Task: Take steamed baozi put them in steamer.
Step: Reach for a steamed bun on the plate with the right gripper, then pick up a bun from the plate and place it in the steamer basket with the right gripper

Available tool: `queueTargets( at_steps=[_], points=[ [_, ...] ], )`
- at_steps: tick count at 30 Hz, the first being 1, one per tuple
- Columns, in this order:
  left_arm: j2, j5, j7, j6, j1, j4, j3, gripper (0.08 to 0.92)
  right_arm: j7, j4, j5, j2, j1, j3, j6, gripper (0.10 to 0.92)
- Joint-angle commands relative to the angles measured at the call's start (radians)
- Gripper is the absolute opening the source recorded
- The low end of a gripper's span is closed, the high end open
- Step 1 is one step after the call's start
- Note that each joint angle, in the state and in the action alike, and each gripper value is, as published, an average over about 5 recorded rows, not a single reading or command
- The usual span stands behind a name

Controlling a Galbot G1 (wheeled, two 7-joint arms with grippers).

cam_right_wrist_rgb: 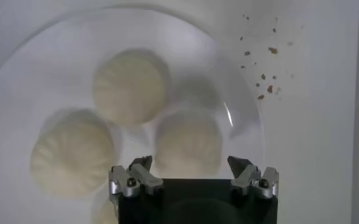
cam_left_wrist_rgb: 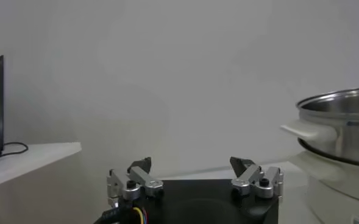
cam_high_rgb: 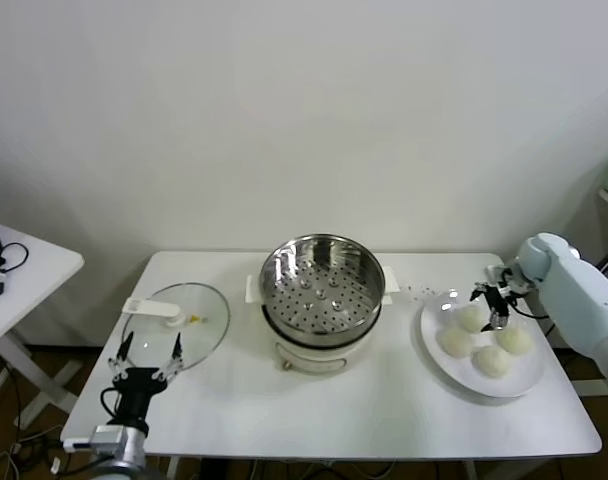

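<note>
Robot lab, bare white wall (cam_high_rgb: pixel 304 100), white table (cam_high_rgb: pixel 334 410), cabled side desk (cam_high_rgb: pixel 24 265)

Head camera looking forward and down over the whole white tabletop (cam_high_rgb: pixel 384 410); left wrist camera low, level, sideways toward the shiny round stainless-steel steamer (cam_left_wrist_rgb: pixel 344 125); right wrist camera close above, facing down onto the round white plate (cam_right_wrist_rgb: pixel 21 79), shared with head view

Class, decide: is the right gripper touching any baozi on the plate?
Apart. In the right wrist view the open right gripper hovers above the nearest baozi; both fingertips show clear of it, over the plate.
</note>
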Motion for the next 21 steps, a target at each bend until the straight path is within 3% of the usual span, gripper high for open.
queueTargets(
  at_steps=[1, 10, 17, 21],
  points=[
    [-0.001, 0.001, -0.004, 0.002, 0.002, -0.001, -0.001, 0.823, -0.001, -0.040, -0.044, 0.028, -0.004, 0.036, 0.006, 0.823],
    [-0.001, 0.000, -0.005, 0.003, 0.003, -0.004, -0.001, 0.823, -0.001, -0.050, -0.059, 0.038, -0.007, 0.062, 0.004, 0.818],
    [-0.003, 0.001, -0.006, 0.002, 0.006, -0.006, -0.001, 0.823, 0.002, -0.053, -0.068, 0.037, -0.010, 0.079, 0.004, 0.694],
    [-0.003, 0.001, -0.006, 0.002, 0.007, -0.007, -0.002, 0.823, 0.002, -0.052, -0.070, 0.036, -0.010, 0.087, 0.005, 0.672]
  ],
)
